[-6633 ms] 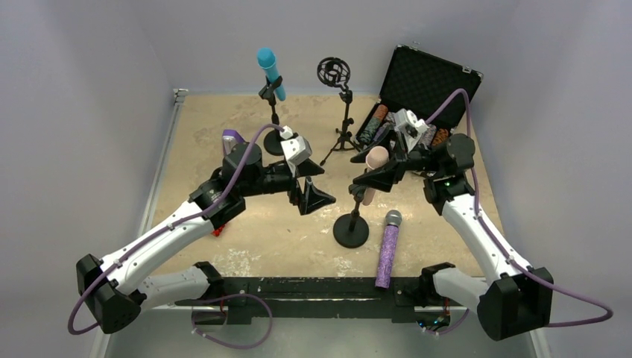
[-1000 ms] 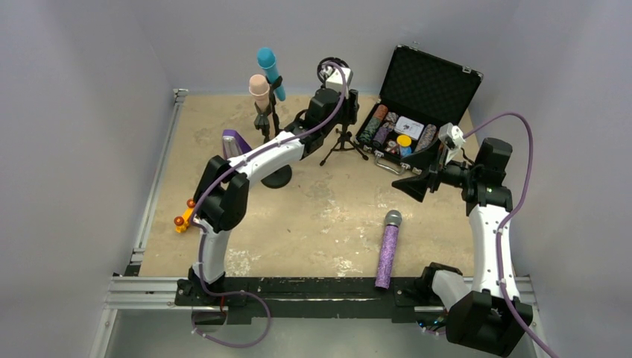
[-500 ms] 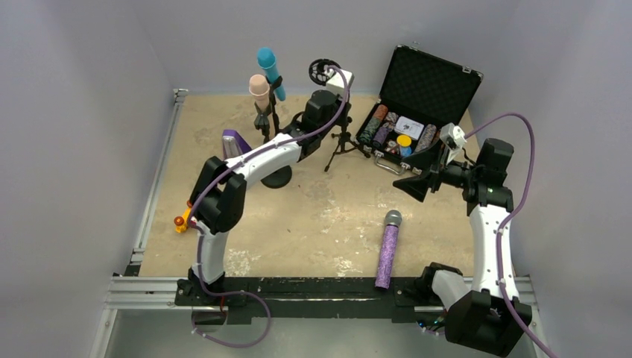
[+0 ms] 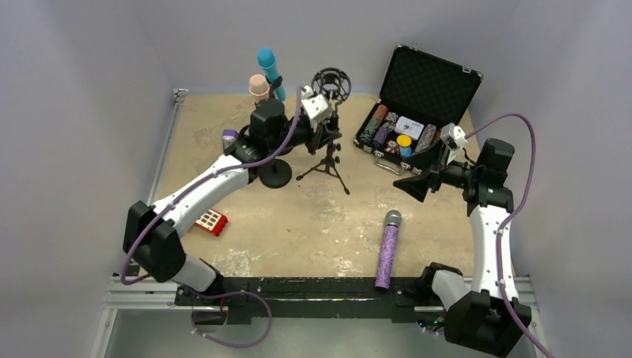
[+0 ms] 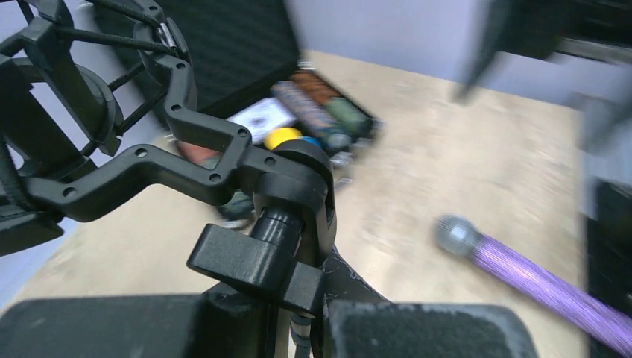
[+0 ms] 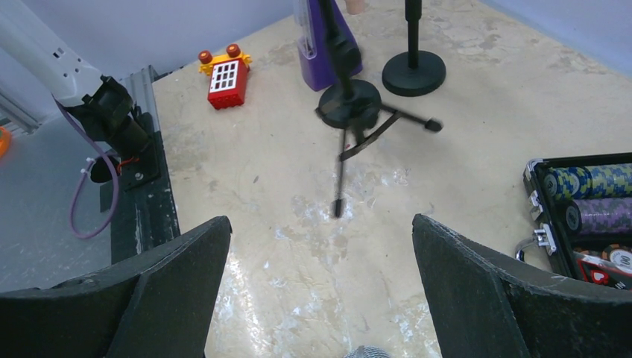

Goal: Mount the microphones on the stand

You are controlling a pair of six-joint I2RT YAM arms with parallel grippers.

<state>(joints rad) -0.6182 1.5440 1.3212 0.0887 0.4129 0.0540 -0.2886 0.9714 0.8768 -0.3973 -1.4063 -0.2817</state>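
Observation:
My left gripper (image 4: 323, 133) is shut on the pole of the black tripod stand (image 4: 328, 165), just below its round shock mount (image 4: 332, 79). In the left wrist view the left gripper (image 5: 298, 328) has its pads either side of the pole under the stand's clamp knob (image 5: 257, 261). The glittery purple microphone (image 4: 387, 250) lies flat near the front edge, its grey head (image 5: 456, 235) towards the back. The turquoise microphone (image 4: 269, 68) and the peach microphone (image 4: 258, 86) sit in clips on stands at the back. My right gripper (image 4: 417, 177) hovers open, with the purple microphone's head (image 6: 365, 352) below it.
An open black case (image 4: 428, 80) of poker chips stands at the back right. A purple metronome (image 4: 229, 137) and a round stand base (image 4: 276, 174) are left of the tripod. A red toy (image 4: 210, 221) lies at the left.

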